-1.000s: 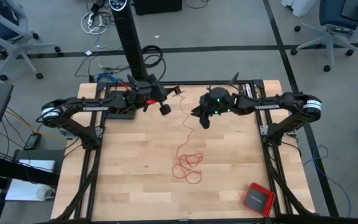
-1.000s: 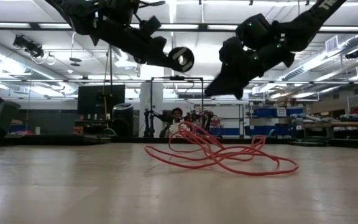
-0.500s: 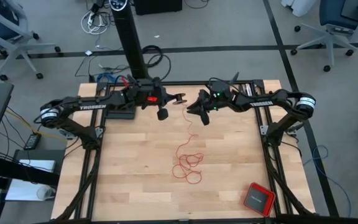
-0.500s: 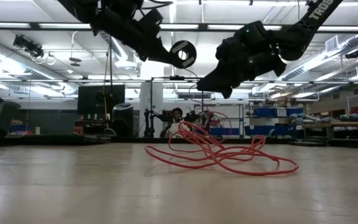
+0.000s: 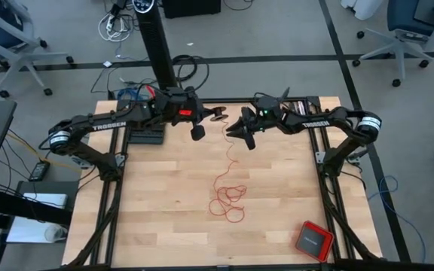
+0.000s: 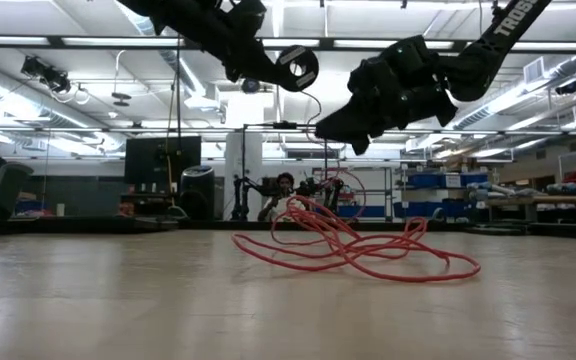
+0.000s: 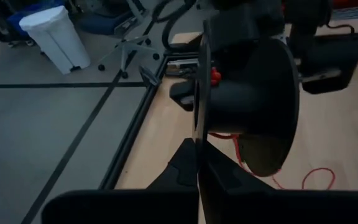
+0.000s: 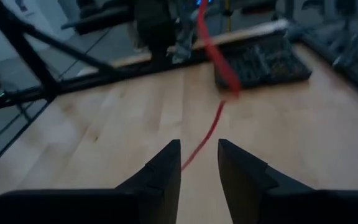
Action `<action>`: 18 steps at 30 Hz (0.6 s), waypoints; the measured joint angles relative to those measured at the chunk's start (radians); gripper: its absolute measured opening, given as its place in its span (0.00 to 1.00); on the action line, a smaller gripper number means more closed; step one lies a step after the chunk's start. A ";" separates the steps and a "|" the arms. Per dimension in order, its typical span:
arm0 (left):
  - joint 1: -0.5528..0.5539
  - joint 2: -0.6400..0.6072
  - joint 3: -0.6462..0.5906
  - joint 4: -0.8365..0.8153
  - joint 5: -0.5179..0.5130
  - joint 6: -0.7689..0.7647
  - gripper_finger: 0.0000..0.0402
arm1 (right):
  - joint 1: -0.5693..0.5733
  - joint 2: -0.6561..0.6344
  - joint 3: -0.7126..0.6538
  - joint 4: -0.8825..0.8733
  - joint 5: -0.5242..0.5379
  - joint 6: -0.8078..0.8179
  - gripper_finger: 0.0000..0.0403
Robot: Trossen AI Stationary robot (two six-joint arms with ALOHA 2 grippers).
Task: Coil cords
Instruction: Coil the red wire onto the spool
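1. High view, starting from the left: the left gripper (image 5: 218,115) hangs over the far edge of the tabletop (image 5: 149,211), its fingers pressed together on a small black spool from which the red cord (image 5: 227,197) hangs.
2. From there the cord drops in one thin strand to a loose tangle of loops lying on the wood near the middle.
3. To the right, the right gripper (image 5: 236,129) faces the left one, fingers parted, with the strand running just ahead of the gap and not yet gripped.
4. Farther right, a red square box (image 5: 313,240) sits near the front corner, well apart from everything.
5. My worry is that the thin strand slips past the parted fingers as they close, or that pulling upward drags the tangle into a knot instead of a tidy coil.
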 joint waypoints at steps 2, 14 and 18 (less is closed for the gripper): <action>0.001 -0.006 0.000 -0.020 0.003 0.001 0.00 | -0.006 -0.001 0.000 0.029 -0.009 0.031 0.27; -0.015 -0.011 0.119 -0.145 -0.043 -0.094 0.00 | 0.000 -0.003 0.000 0.045 -0.044 0.087 0.27; -0.015 -0.011 0.141 -0.207 -0.053 -0.115 0.00 | 0.010 -0.003 0.000 0.043 -0.057 0.090 0.25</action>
